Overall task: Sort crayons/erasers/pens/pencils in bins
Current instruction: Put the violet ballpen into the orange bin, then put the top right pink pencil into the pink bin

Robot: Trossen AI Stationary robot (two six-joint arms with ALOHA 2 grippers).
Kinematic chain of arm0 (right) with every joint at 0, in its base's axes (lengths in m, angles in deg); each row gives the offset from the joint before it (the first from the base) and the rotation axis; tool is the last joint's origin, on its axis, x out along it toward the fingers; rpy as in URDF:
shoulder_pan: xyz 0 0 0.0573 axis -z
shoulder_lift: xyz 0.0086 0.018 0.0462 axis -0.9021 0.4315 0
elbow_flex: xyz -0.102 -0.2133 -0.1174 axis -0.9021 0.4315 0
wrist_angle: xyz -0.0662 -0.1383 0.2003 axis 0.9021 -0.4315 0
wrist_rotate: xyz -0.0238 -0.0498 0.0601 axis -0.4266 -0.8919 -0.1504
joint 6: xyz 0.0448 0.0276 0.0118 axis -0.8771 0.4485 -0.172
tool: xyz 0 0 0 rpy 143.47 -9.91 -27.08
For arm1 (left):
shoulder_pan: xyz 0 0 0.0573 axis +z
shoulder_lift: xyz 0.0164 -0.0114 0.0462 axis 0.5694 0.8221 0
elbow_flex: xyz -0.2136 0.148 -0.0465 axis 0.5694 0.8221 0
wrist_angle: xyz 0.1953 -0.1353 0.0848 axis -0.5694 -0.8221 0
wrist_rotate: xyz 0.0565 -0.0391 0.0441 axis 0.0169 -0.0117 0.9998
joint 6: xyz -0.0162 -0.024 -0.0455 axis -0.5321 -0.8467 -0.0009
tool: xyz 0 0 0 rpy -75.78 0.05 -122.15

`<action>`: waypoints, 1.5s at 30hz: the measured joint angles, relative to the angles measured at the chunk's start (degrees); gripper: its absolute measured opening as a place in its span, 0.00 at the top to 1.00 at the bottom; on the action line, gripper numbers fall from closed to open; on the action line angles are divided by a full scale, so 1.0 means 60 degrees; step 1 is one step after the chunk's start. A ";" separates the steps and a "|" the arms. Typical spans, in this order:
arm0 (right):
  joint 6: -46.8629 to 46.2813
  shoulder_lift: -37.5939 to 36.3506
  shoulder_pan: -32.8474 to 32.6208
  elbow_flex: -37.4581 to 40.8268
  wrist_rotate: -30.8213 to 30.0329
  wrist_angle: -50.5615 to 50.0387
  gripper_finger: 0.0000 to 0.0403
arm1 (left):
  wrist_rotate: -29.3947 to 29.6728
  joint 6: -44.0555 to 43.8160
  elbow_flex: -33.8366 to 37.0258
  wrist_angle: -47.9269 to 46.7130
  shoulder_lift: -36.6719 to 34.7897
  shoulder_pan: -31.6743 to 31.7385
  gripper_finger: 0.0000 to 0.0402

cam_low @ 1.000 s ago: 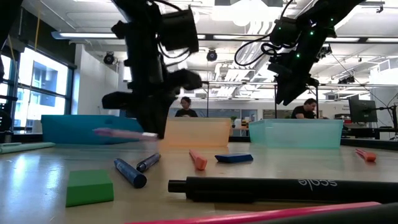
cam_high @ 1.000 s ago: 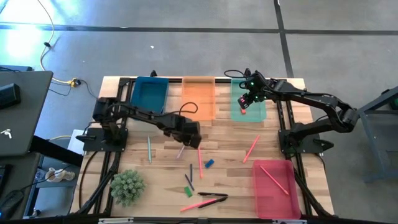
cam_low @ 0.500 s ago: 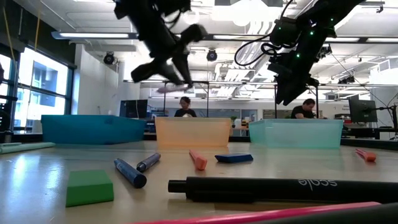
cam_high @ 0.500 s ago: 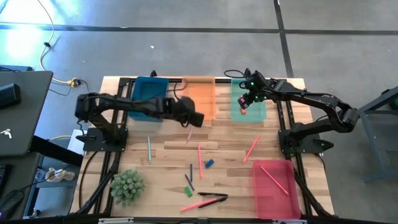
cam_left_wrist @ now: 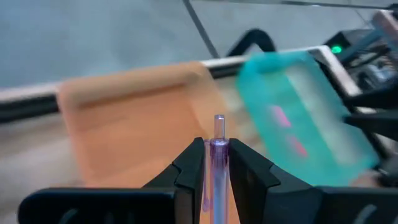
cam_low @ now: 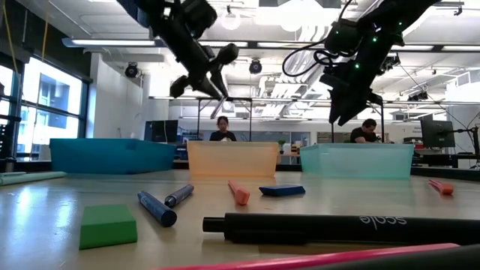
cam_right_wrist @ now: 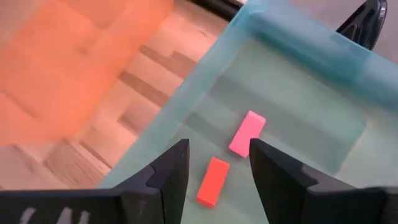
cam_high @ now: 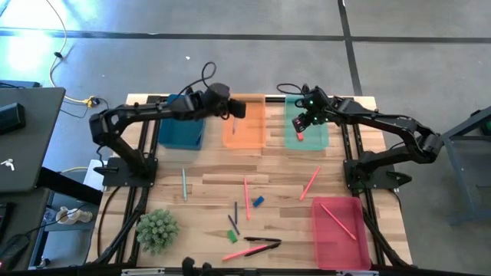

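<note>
Two fingers of my left gripper [cam_left_wrist: 217,163] pinch a thin purple pen [cam_left_wrist: 219,155] above the orange bin [cam_high: 244,121]. My right gripper [cam_right_wrist: 217,155] hangs with jaws parted and empty over the green bin [cam_right_wrist: 311,46], where a pink eraser [cam_right_wrist: 247,133] and a red-orange eraser [cam_right_wrist: 212,181] lie. A blue eraser [cam_high: 258,202] and a green eraser [cam_high: 232,235] sit on the table [cam_high: 207,180].

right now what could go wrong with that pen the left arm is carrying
The left gripper pinches the thin purple pen near one end, above the orange bin; it could slip or swing out early. Released off-centre, it may bounce past the bin's rim onto the table.
</note>
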 joint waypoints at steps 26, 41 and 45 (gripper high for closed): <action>-0.1427 0.0003 -0.0004 -0.0004 -0.0025 0.0454 0.60 | -0.1823 0.0874 -0.0003 0.0601 0.2511 0.0622 0.83; -0.1139 0.0000 -0.0699 -0.0004 -0.0112 0.0432 0.60 | -0.2108 0.1569 -0.0004 0.0588 0.2136 0.0921 0.65; -0.1264 -0.0082 -0.1223 -0.0004 0.0020 0.0211 0.60 | -0.2103 0.1888 -0.0004 0.0590 0.1549 0.1085 0.64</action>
